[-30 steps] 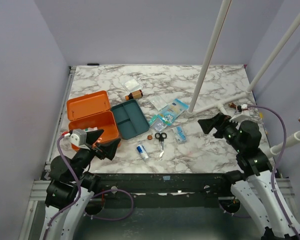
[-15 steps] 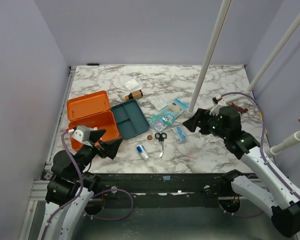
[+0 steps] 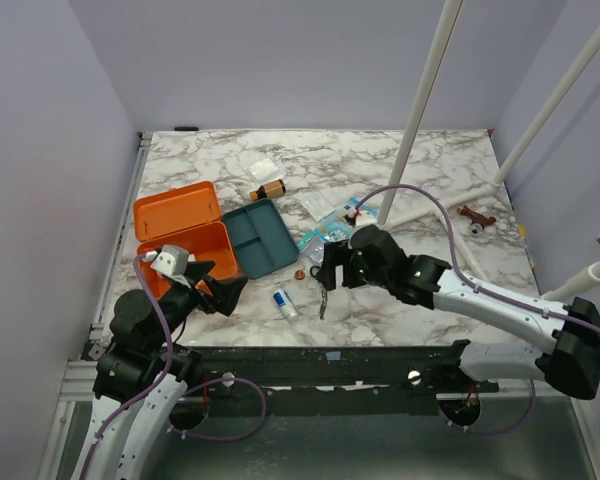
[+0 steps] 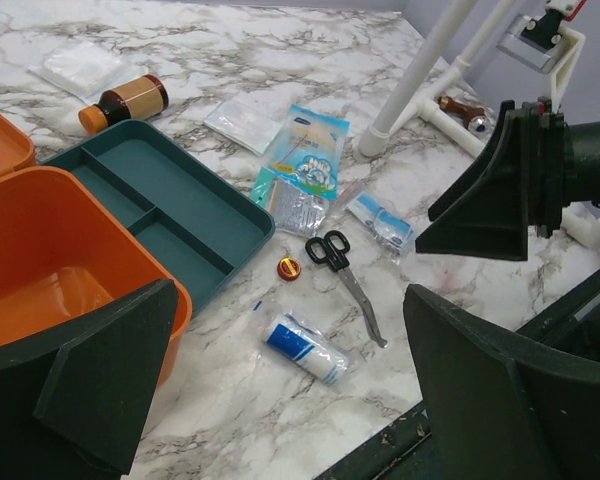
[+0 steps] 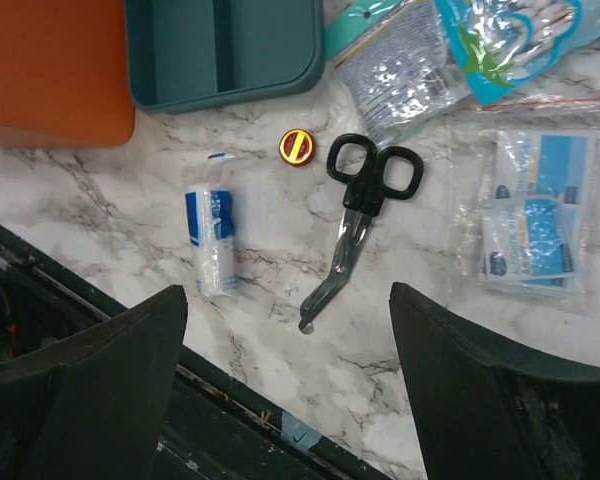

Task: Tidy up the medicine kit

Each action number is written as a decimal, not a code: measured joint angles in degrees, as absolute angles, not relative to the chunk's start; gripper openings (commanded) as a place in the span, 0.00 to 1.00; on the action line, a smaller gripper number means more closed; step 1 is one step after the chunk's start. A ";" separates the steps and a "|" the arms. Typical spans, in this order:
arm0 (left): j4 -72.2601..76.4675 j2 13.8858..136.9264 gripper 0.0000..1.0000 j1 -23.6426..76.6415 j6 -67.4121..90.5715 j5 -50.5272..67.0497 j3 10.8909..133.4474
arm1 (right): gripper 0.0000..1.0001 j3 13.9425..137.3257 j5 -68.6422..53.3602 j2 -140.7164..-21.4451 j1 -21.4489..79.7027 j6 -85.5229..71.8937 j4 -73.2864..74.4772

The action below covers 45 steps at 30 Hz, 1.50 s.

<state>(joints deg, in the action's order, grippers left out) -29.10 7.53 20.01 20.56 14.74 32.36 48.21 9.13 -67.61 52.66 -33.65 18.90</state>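
The orange medicine kit (image 3: 180,235) lies open at the left, lid back, its base (image 4: 40,270) holding only a clear packet. Beside it sits a dark teal tray (image 3: 260,237). Black-handled scissors (image 5: 365,210), a blue-and-white bandage roll (image 5: 210,240) and a small orange cap (image 5: 296,147) lie on the marble near the front edge. My right gripper (image 5: 288,340) hovers open above the scissors' blade end, touching nothing. My left gripper (image 4: 285,400) is open and empty, raised by the kit's front right corner, with the roll (image 4: 305,347) ahead of it.
A brown bottle (image 3: 268,189), a gauze packet (image 3: 264,167) and blue plastic packets (image 5: 535,215) lie behind and right of the tray. White poles (image 3: 420,110) rise at the right, a small brown object (image 3: 473,217) beside them. The table's dark front rail (image 5: 240,420) is nearer me than my right fingers.
My right arm has swung from the table's right side leftward to above the scissors, its jaws narrowing slightly. The left arm has barely moved.
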 measured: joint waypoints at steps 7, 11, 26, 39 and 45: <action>-29.69 7.57 0.98 20.01 20.58 12.53 32.42 | 0.76 54.46 15.18 -78.98 62.24 -33.69 18.55; -30.09 7.55 0.98 20.01 20.80 9.87 32.47 | 0.73 55.99 15.66 -83.79 65.04 -33.67 17.67; -32.45 6.63 0.99 19.99 21.47 3.18 33.10 | 0.65 62.04 15.64 -98.67 69.69 -33.69 16.49; -32.49 6.63 0.99 19.99 21.50 3.18 33.10 | 0.47 65.54 15.79 -105.08 69.76 -34.06 15.92; -32.47 6.63 0.98 19.99 21.50 3.18 33.10 | 0.22 65.65 16.21 -106.06 69.76 -34.09 15.94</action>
<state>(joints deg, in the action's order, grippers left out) -32.47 6.63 19.99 21.50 3.18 33.10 65.65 16.21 -106.06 69.76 -34.09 15.94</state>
